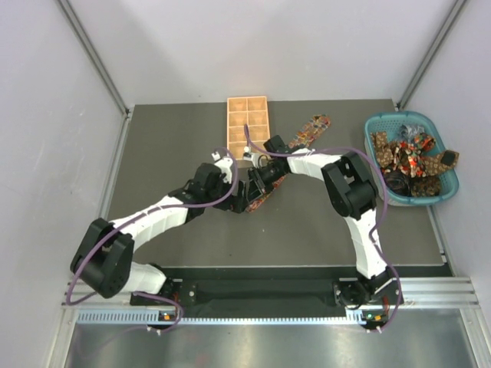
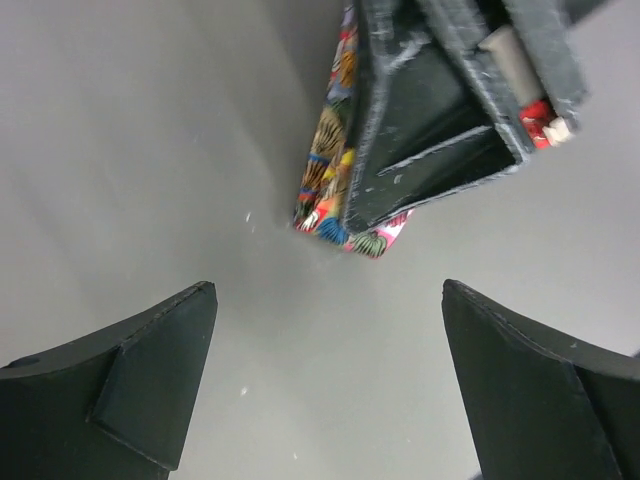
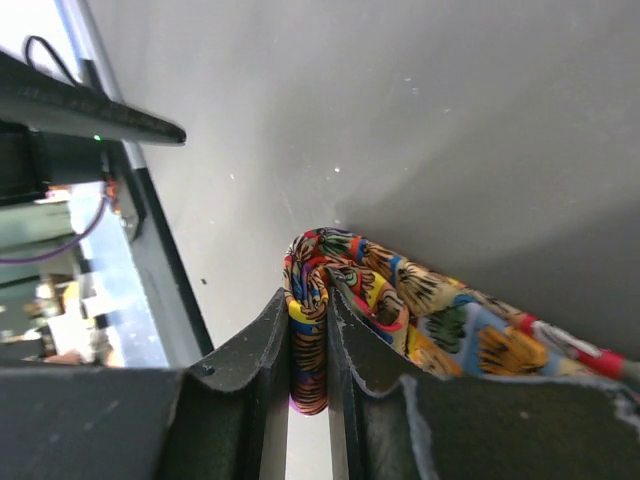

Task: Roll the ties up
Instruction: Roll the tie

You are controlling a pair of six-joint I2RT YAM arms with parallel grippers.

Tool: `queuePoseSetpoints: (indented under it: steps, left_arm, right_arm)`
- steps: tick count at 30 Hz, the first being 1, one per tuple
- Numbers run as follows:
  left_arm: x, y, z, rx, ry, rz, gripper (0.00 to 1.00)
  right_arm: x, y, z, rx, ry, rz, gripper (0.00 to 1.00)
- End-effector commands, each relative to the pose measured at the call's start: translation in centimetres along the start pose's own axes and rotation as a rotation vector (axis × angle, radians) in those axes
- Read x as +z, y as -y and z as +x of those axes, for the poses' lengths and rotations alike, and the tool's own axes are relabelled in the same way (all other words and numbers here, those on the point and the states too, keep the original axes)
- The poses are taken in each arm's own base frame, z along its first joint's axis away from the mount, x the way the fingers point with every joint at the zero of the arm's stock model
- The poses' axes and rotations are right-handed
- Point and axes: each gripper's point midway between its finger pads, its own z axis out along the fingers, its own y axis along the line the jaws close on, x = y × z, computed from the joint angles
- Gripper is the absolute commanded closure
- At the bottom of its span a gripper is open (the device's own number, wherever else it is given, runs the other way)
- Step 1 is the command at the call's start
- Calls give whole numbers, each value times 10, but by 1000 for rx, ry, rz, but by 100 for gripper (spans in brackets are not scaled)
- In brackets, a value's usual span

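One tie (image 1: 307, 132) with a busy multicoloured print lies diagonally on the dark table, its far end near the tray. My right gripper (image 1: 259, 182) is shut on its near end. In the right wrist view the fabric (image 3: 345, 265) curls over into a small loop and is pinched between the fingers (image 3: 308, 318). My left gripper (image 1: 239, 201) is open and empty just left of that end. In the left wrist view its jaws (image 2: 330, 385) stand wide apart over bare table, with the tie end (image 2: 330, 185) and the right gripper's fingers (image 2: 420, 130) ahead of them.
A tan wooden compartment tray (image 1: 247, 123) stands at the back centre, close to the tie. A teal plastic basket (image 1: 453, 180) at the back right holds several more printed ties (image 1: 410, 157). White walls enclose the table on both sides.
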Motion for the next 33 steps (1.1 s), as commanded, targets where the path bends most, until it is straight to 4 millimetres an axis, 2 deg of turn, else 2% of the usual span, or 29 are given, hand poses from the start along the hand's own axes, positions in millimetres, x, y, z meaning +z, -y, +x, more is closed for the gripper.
queuePoseSetpoints:
  steps: [1, 3, 6, 14, 25, 29, 33]
  left_arm:
    - [9, 5, -25, 145, 45, -32, 1]
    - [13, 13, -27, 195, 27, -39, 1]
    - [29, 11, -17, 275, -31, -97, 1]
    - [51, 8, -9, 407, -114, -171, 1]
    - [72, 16, 10, 474, -223, -79, 1]
    - [79, 17, 6, 495, -224, -70, 6]
    - [86, 23, 19, 500, -273, -14, 15]
  right_arm:
    - [-6, 12, -17, -16, 42, -36, 99]
    - [-5, 15, -18, -13, 43, -38, 99]
    - [-1, 20, -18, -5, 36, -39, 99]
    - [2, 23, -17, 3, 28, -41, 99]
    - [-3, 27, -15, 15, 35, -46, 98]
    - [-3, 28, -11, 22, 31, -43, 97]
    - [-3, 29, -9, 28, 32, -39, 96]
